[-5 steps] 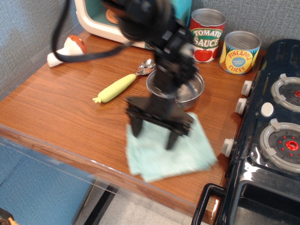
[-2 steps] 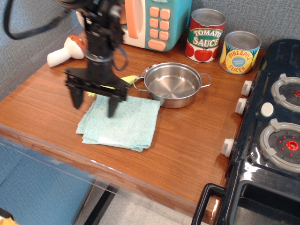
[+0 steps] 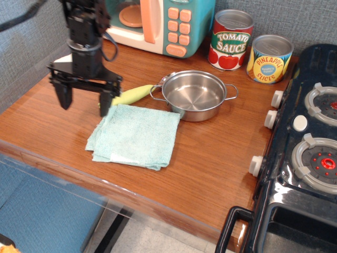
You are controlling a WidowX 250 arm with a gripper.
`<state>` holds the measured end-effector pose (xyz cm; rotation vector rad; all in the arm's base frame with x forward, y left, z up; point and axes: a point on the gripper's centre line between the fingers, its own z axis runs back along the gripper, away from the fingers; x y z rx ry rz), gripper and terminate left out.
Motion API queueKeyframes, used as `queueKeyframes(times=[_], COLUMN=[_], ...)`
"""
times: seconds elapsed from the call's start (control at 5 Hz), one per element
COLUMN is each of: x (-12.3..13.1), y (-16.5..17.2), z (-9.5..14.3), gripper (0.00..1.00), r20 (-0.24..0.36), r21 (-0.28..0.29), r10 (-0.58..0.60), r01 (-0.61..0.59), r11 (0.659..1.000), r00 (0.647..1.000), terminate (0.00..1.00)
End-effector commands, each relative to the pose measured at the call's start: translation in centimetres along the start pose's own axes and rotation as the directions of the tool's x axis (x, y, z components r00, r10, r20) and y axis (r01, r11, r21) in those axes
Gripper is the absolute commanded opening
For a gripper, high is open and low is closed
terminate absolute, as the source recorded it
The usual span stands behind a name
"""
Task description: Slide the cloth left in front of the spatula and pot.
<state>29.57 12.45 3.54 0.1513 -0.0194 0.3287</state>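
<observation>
The light teal cloth (image 3: 136, 136) lies flat on the wooden table (image 3: 210, 163), in front of the spatula and the left part of the pot. The spatula's yellow-green handle (image 3: 131, 95) shows between the cloth and the gripper; its metal head is hidden by the pot's handle. The shiny steel pot (image 3: 195, 95) stands behind the cloth's right corner. My gripper (image 3: 86, 99) hangs open and empty above the table, left of the cloth, its right finger near the cloth's back-left corner.
A toy microwave (image 3: 158, 23) stands at the back. A tomato sauce can (image 3: 232, 39) and a pineapple can (image 3: 269, 58) stand behind the pot. A black toy stove (image 3: 305, 153) fills the right side. The table's front edge runs just below the cloth.
The cloth has slid left from in front of the pot's right side to in front of the spatula. My gripper stayed open, lifted and moved further left off the cloth.
</observation>
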Motion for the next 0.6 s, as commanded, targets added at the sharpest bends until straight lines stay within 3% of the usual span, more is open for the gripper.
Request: queueKeyframes(times=[0.0, 0.2, 0.4], x=[-0.76, -0.76, -0.76], y=[2.68, 2.68, 2.68], z=[5.1, 5.1, 5.1], gripper=[1.0, 1.0, 1.0], r20=[0.11, 0.11, 0.11], r21=[-0.066, -0.066, -0.066], r10=[-0.016, -0.016, -0.016], r01=[0.024, 0.024, 0.024], r11=[0.998, 0.998, 0.998], r00=[0.994, 0.994, 0.994], terminate=[0.0, 0.0, 1.0])
